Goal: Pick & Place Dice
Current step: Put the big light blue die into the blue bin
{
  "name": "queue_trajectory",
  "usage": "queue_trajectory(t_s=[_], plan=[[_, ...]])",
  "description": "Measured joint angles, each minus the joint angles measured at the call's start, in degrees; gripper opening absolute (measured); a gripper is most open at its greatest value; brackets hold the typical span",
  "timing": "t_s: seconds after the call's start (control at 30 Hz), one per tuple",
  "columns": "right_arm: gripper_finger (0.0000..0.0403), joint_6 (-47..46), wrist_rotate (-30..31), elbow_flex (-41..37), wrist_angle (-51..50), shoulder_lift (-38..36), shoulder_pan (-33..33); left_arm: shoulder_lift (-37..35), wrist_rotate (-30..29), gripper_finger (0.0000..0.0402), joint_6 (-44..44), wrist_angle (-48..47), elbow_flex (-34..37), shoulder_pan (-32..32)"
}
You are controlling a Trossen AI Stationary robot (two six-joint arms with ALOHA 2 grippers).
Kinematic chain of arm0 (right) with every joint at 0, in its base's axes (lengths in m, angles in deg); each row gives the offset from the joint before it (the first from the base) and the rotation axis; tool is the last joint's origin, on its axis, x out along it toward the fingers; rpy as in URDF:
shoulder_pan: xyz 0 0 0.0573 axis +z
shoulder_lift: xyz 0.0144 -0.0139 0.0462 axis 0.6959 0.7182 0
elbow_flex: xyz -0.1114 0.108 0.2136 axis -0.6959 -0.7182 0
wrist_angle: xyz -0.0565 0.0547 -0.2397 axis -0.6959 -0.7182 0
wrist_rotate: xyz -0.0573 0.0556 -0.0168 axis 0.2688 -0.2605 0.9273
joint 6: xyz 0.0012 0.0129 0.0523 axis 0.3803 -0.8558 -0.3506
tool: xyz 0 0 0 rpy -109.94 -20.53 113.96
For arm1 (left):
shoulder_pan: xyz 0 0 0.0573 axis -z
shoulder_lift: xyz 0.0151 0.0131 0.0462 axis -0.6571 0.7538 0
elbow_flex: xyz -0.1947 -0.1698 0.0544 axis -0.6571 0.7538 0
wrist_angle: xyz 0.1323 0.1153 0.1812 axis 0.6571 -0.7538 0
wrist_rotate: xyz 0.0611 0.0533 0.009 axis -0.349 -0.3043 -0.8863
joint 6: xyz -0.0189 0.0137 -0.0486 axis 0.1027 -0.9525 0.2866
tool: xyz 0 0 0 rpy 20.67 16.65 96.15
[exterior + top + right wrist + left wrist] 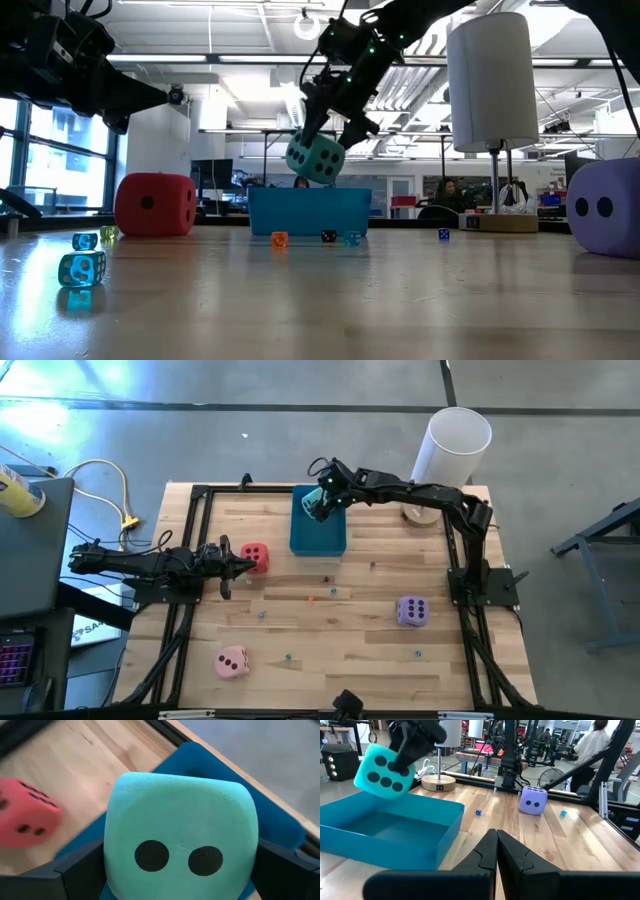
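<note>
A teal die [315, 160] hangs above the blue tray [310, 212], held by my right gripper [320, 507], which reaches in from the table's right. The red die [255, 557] rests on the table left of the tray. My left gripper [496, 851] is shut, with its tips in the air, higher than the red die, and its wrist view does not show that die. The lilac die [412, 611] sits toward the table's right. The pink die [232, 661] sits near the front left. My right gripper pinches the teal die between its two fingers [82, 870], which lie on two opposite side faces [117, 865]. The fingers come from above, slanting down. The die is lifted clear over the tray, tilted, with a two-pip face [180, 857] toward the wrist camera.
A white cylinder on a round wooden base [455, 445] stands at the far right corner, behind the right arm. Several tiny coloured dice [82, 268] are scattered over the wooden tabletop. A black frame [190, 495] borders the table. People sit in the room beyond.
</note>
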Motion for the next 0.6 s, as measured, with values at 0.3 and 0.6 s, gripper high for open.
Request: queue_trajectory(t_s=[0.3, 0.6], plan=[[0.0399, 7.62, 1.92, -0.95, 2.09, 0.00, 0.88, -0.01, -0.02, 0.0000, -0.02, 0.01, 0.00, 0.00], [0.0400, 10.44, 2.03, -0.95, 1.54, 0.00, 0.89, -0.01, -0.02, 0.0000, -0.01, 0.04, 0.00, 0.00]])
